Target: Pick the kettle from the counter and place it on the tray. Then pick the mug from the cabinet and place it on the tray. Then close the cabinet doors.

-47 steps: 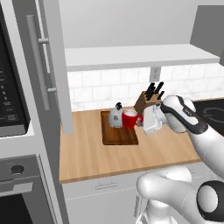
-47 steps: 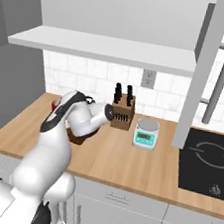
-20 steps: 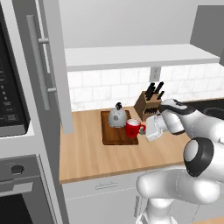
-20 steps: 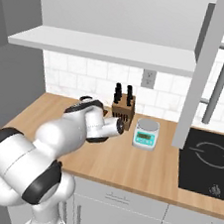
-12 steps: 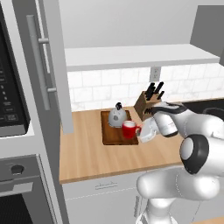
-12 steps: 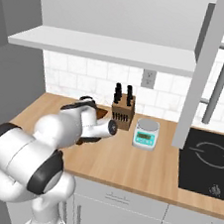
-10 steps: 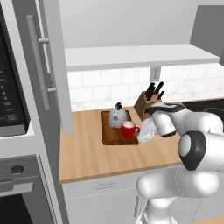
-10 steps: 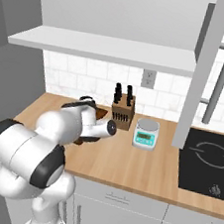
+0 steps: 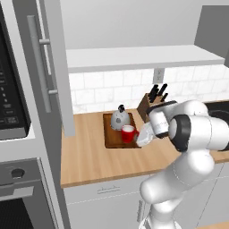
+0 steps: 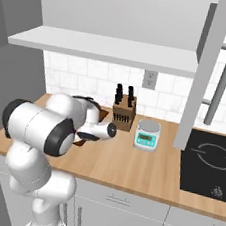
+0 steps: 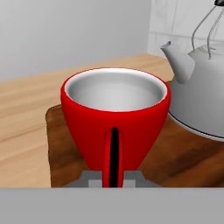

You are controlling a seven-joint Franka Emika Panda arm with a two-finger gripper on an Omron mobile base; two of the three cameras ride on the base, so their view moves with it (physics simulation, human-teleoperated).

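The bright red mug (image 11: 114, 122) stands on the dark brown wooden tray (image 11: 183, 162), just beside the silver-grey dome-shaped kettle (image 11: 199, 96) (handle facing the camera). Whether the pincer (image 9: 142, 139) grips cannot be told. A knife block (image 10: 122, 114) and scale (image 10: 147, 134) stand on the wooden surface (image 10: 128, 162).

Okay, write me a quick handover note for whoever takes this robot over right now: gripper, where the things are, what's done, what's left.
Gripper: low at the tray's right edge, right behind the mug's handle; whether it grips the handle cannot be told.
Kettle: upright on the back part of the tray.
Mug: upright on the tray, in front of the kettle and close beside it, handle facing the gripper.
Cabinet doors: open, one at each side of the shelf.
Done: kettle on tray, mug down on tray.
Left: make sure the mug is let go, pull the arm back, then close both doors.
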